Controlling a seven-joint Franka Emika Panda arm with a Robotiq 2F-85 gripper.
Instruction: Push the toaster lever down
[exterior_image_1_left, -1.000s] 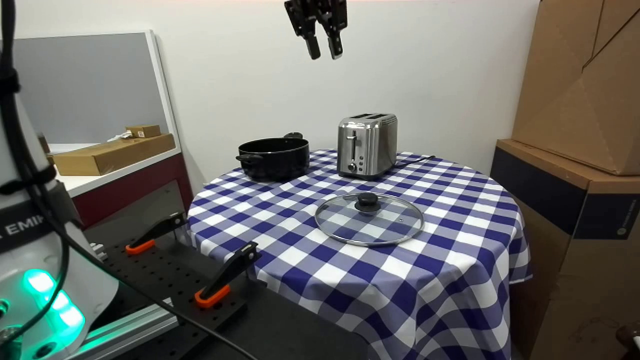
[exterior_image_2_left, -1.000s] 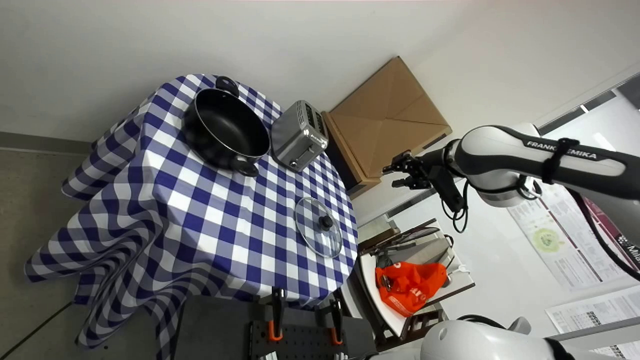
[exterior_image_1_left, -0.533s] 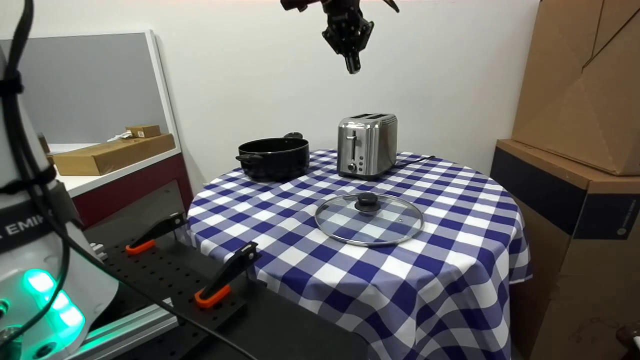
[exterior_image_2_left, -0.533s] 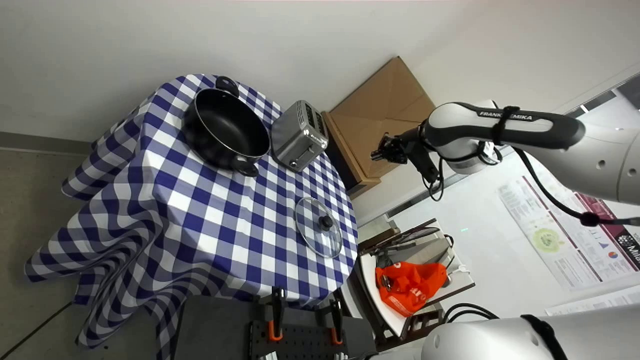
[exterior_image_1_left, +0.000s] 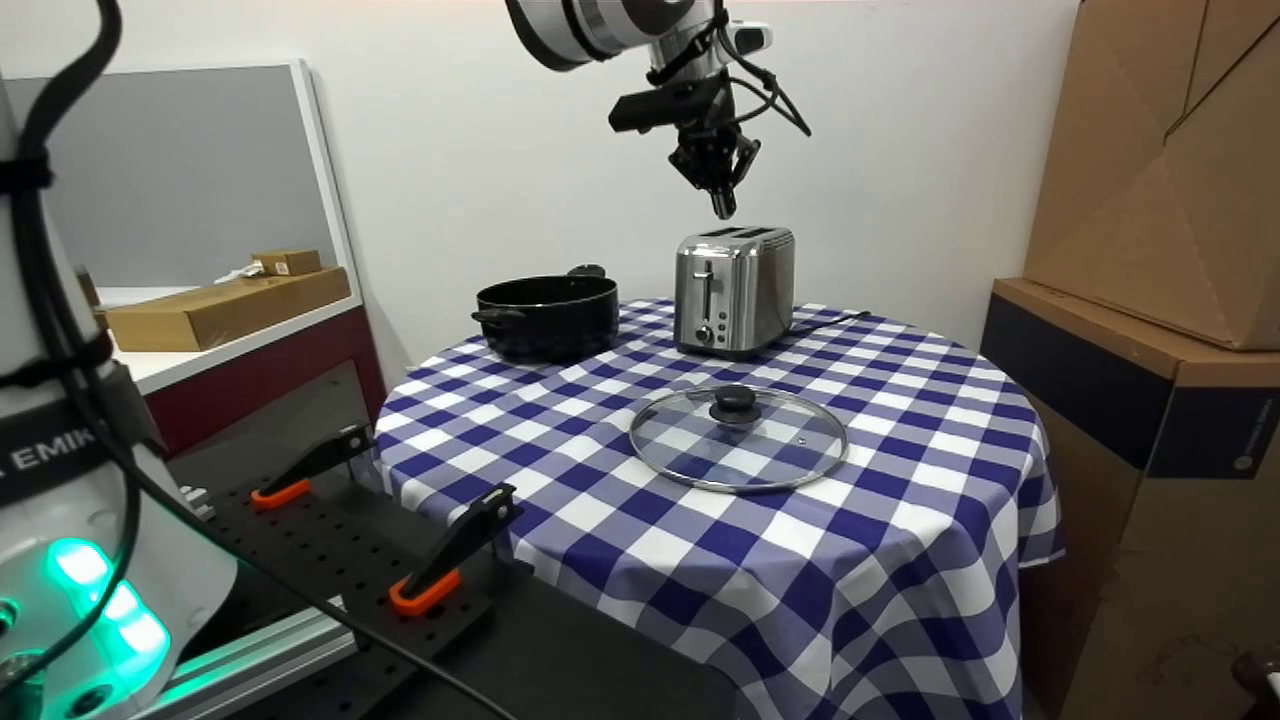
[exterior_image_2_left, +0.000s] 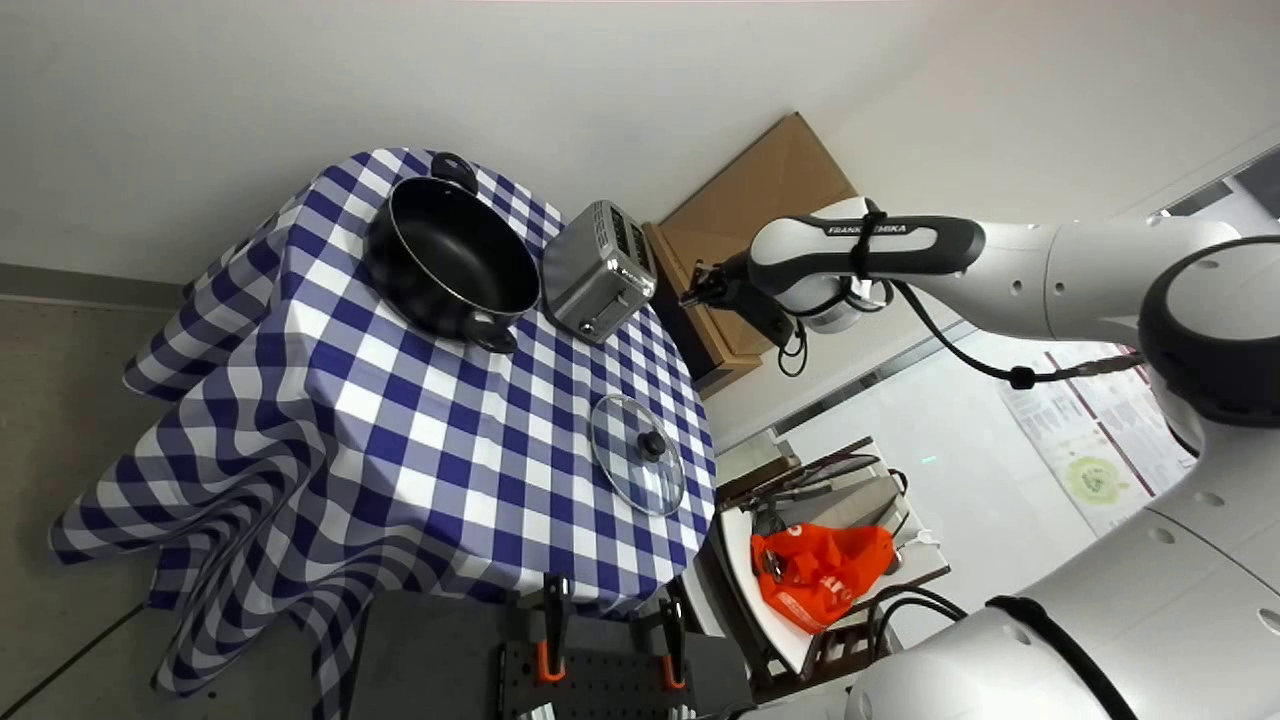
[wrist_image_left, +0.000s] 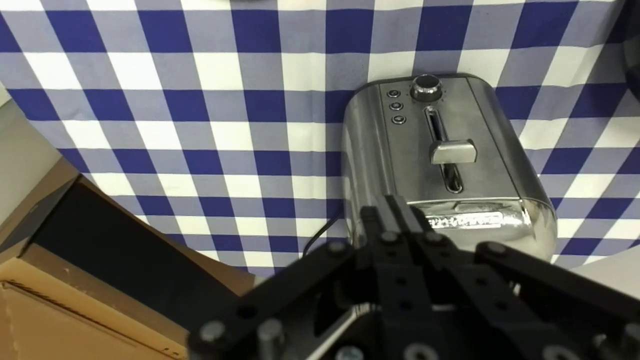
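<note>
Toaster (exterior_image_1_left: 735, 295) upright near the far edge of the worktop (exterior_image_1_left: 580, 430) in an exterior view; black pot (exterior_image_1_left: 548, 320) beside it, glass lid (exterior_image_1_left: 739, 440) between it and the near edge, hand (exterior_image_1_left: 723, 213) above. In an exterior view, cardboard boxes (exterior_image_2_left: 765, 190) beyond the worktop edge, the hand clear of the toaster. Wrist view: the hand's fingertips (wrist_image_left: 387, 214) together; metal lever (wrist_image_left: 454, 152) projecting from the toaster's front face.
</note>
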